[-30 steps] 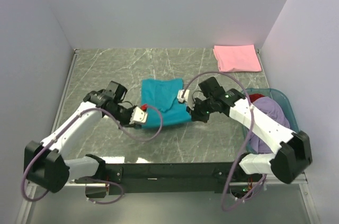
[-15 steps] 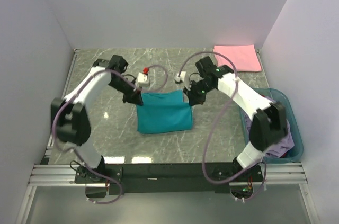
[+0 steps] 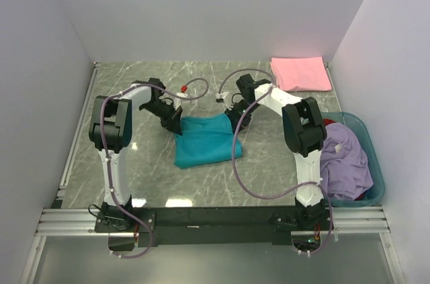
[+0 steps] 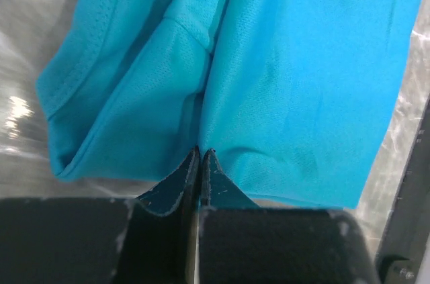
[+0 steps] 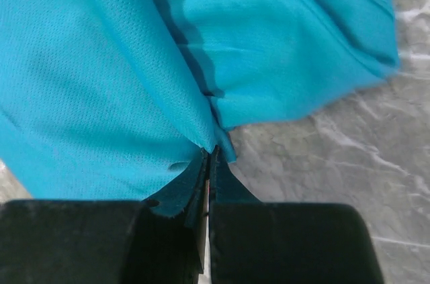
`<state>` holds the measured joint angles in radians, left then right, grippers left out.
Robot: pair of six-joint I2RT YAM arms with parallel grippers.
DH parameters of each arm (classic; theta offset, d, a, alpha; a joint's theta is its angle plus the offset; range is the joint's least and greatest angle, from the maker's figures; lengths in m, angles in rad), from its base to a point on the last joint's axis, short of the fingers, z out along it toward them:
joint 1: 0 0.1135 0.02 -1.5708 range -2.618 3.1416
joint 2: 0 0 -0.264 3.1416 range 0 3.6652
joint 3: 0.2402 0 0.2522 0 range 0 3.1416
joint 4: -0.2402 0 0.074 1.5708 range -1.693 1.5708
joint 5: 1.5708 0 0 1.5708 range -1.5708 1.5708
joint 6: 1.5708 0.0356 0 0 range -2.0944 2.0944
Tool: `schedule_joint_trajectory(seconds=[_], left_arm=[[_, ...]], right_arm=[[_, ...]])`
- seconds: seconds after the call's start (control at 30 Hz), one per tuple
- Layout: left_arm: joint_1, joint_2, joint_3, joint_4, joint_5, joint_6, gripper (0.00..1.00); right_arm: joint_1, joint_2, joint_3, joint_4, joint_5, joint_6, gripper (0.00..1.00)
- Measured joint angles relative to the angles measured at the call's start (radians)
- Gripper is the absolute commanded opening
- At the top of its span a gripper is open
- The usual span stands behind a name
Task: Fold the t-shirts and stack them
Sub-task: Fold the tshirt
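The teal t-shirt (image 3: pixel 207 139) lies folded in the middle of the table. My left gripper (image 3: pixel 176 125) is shut on its far left corner; the left wrist view shows the jaws (image 4: pixel 200 153) pinched on the teal cloth (image 4: pixel 295 82). My right gripper (image 3: pixel 235 125) is shut on its far right corner; the right wrist view shows the jaws (image 5: pixel 210 151) pinched on the teal cloth (image 5: pixel 87 82). A folded pink t-shirt (image 3: pixel 300 73) lies at the far right. A lavender t-shirt (image 3: pixel 346 160) and a red one (image 3: pixel 325 123) lie in the basket.
A teal plastic basket (image 3: pixel 373 156) stands at the right edge of the table. White walls close the table on the left, back and right. Purple cables loop from both arms over the table's middle.
Both grippers have carried the teal shirt's near edge away from me over the cloth and lowered it at the far edge, folding the shirt. Both arms are now bent at the elbows.
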<state>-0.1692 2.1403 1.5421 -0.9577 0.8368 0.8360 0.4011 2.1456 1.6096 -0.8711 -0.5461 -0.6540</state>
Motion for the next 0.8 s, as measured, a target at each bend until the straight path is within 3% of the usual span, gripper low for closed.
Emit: schedule_joint_trajectory(seconds=[0.13,0.27,0.3,0.33,0.37,0.43,0.6,0.73,0.8], left_arm=[[0.0,-0.045,-0.13,0.04,0.011,-0.028,0.06],[0.0,-0.172,-0.318,0.042,0.016,-0.021,0.1],[-0.001,-0.2,-0.35,0.037,0.015,-0.017,0.13],[-0.003,-0.233,-0.383,0.035,0.013,-0.009,0.23],[-0.003,-0.266,-0.409,0.029,0.012,0.002,0.3],[-0.002,-0.329,-0.434,0.011,0.013,0.025,0.46],[-0.003,-0.482,-0.427,-0.02,0.051,0.064,0.52],[-0.066,-0.564,-0.411,0.028,0.064,0.058,0.49],[-0.132,-0.587,-0.412,0.068,0.053,0.055,0.47]], right_arm=[[0.006,-0.04,-0.078,0.062,-0.018,0.041,0.0],[0.048,-0.156,-0.264,0.107,-0.059,0.09,0.02],[0.061,-0.18,-0.299,0.106,-0.072,0.103,0.09],[0.075,-0.208,-0.341,0.102,-0.086,0.118,0.16],[0.09,-0.233,-0.372,0.091,-0.104,0.134,0.32],[0.102,-0.274,-0.393,0.047,-0.135,0.165,0.5],[0.024,-0.343,-0.333,-0.002,-0.209,0.224,0.47],[-0.051,-0.323,-0.187,0.014,-0.276,0.328,0.29],[-0.058,-0.296,-0.138,0.06,-0.318,0.398,0.25]])
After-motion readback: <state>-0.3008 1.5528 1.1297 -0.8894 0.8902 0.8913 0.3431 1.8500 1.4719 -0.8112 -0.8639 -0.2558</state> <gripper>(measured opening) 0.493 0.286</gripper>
